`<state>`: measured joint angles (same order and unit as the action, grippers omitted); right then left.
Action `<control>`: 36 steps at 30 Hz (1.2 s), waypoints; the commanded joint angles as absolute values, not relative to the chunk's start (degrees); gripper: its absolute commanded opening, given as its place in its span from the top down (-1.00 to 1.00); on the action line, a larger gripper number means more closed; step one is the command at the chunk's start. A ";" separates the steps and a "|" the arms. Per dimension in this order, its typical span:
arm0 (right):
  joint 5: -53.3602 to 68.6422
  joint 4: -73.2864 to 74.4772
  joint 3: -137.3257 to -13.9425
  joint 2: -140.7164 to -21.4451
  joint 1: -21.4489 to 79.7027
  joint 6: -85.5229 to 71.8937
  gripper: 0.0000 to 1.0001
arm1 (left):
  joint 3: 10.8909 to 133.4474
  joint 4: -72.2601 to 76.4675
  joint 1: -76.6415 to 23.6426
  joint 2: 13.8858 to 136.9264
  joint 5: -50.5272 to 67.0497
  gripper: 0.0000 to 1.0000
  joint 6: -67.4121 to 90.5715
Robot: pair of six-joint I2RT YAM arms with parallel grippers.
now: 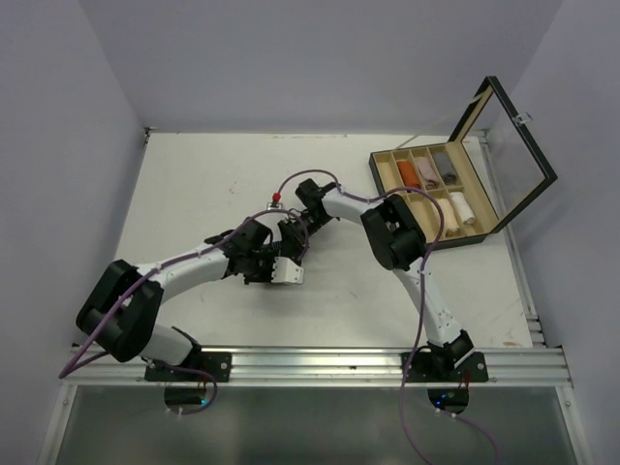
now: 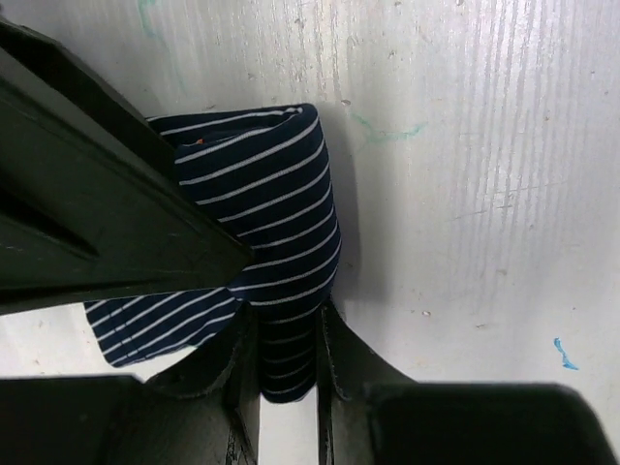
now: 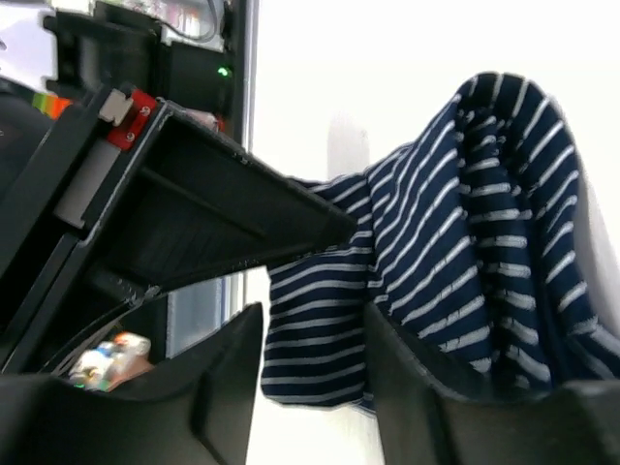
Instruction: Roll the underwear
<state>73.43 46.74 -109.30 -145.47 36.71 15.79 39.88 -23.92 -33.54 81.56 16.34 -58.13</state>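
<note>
The navy striped underwear (image 2: 262, 194) lies bunched on the tabletop (image 2: 484, 145), 1 end pinched by the left fingers (image 2: 351, 380). The right fingers (image 3: 218, 387) stand parted around it. Soft, floppy cloth (likely to unroll), best gripped across its thick middle.

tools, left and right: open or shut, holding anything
Left tool: closed on the navy striped underwear.
Right tool: open around the same underwear, not clamping it.

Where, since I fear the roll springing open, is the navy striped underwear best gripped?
Across the thick rolled part of the navy striped underwear, coming from above with a finger on each side, as the left gripper does at its end. Pinching there presses the layers together; the flat loose tail would likely unroll.
</note>
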 commanded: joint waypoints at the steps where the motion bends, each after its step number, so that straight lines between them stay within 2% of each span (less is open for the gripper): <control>1: 55.12 44.21 -107.05 -141.62 32.28 20.48 -0.10 | 39.64 -35.05 -33.49 86.21 19.68 0.98 -60.55; 3: 54.06 44.12 -108.10 -138.97 30.07 21.27 -0.12 | 41.04 -38.83 -32.70 88.23 20.91 1.00 -60.64; 4: 53.44 43.77 -108.54 -137.74 29.01 21.27 -0.27 | 41.74 -39.80 -32.52 88.94 21.44 1.00 -60.30; 5: 51.70 42.81 -108.89 -134.85 27.00 21.27 -0.29 | 43.31 -42.08 -32.17 90.51 22.14 1.00 -59.86; 10: 44.23 36.67 -106.97 -123.16 22.51 22.06 -0.34 | 48.16 -45.96 -29.27 94.91 25.40 1.00 -58.01; 12: 36.35 30.44 -101.55 -115.02 22.41 21.10 -0.36 | 51.32 -48.68 -28.05 98.34 26.62 1.00 -58.27; 14: 32.28 20.11 -96.09 -109.36 22.06 19.44 -0.52 | 54.83 -51.92 -27.07 102.38 28.11 1.00 -59.23; 15: 25.99 14.82 -89.19 -103.59 21.97 14.73 -0.64 | 56.06 -53.16 -26.11 103.87 28.82 1.00 -59.67; 16: 22.80 11.20 -86.25 -101.45 21.97 13.63 -0.97 | 58.68 -54.48 -25.41 107.02 29.70 1.00 -60.37; 19: 23.62 8.86 -80.69 -95.20 21.97 21.24 -0.97 | 63.96 -58.88 -22.42 113.43 31.81 0.99 -61.70; 23: 32.24 26.13 -81.91 -91.32 22.32 36.36 -0.97 | 69.95 -62.04 -19.60 119.96 31.29 0.91 -61.35; 28: 33.59 34.98 -75.51 -85.71 29.50 50.52 -0.97 | 78.20 -67.75 -18.28 127.60 33.13 0.88 -62.84; 32: 31.30 24.82 -62.18 -82.01 38.74 53.26 -0.85 | 82.87 -70.39 -17.75 130.77 33.57 0.84 -62.67; 36: 28.48 10.93 -55.20 -84.89 48.67 54.84 -0.58 | 85.69 -72.69 -17.75 133.15 33.66 0.83 -62.05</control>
<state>30.59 22.96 -58.13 -84.64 44.14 50.28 87.00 -77.73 -17.37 127.15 44.45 -59.55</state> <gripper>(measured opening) 0.830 0.230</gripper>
